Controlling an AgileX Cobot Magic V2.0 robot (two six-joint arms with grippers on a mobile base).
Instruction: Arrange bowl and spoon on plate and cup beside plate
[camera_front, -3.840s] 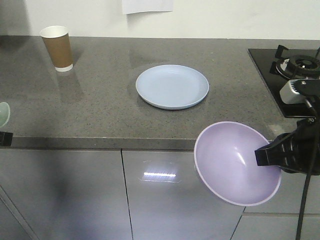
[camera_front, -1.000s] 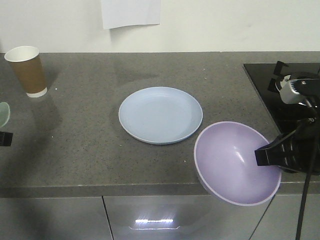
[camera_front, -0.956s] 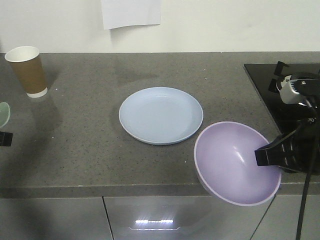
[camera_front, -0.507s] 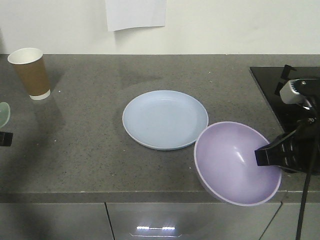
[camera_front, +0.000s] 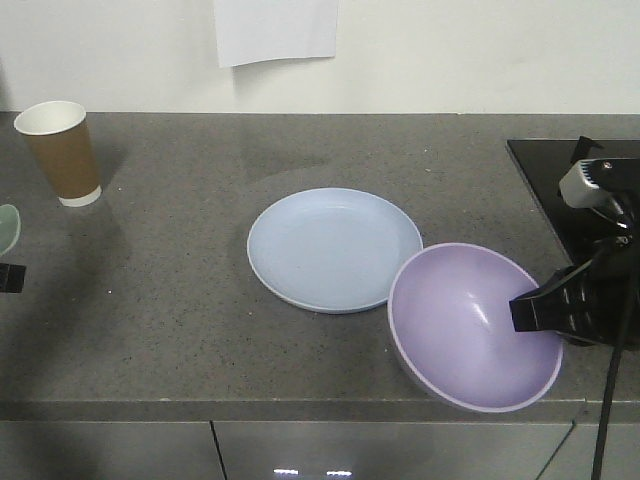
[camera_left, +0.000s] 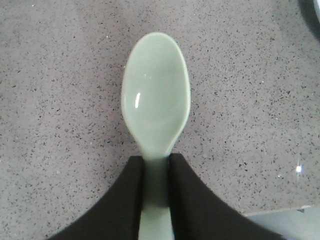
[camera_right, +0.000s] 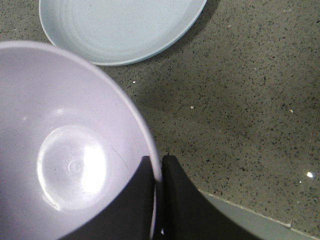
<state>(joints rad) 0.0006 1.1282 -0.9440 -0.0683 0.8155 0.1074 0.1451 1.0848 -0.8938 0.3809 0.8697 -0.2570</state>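
The pale blue plate lies mid-counter. My right gripper is shut on the rim of the lavender bowl, held tilted over the counter's front edge, its left rim just right of the plate. My left gripper is shut on the handle of the mint-green spoon, scoop up above the counter at the far left. The brown paper cup stands upright at the back left.
A black stove top occupies the counter's right end, with my right arm's cable and camera in front of it. A white paper sheet hangs on the back wall. Grey cabinet fronts run below the counter edge.
The whole view has advanced toward the counter: plate and cup sit lower and nearer in frame, cabinet fronts have almost left view. Both grippers keep their holds on bowl and spoon.
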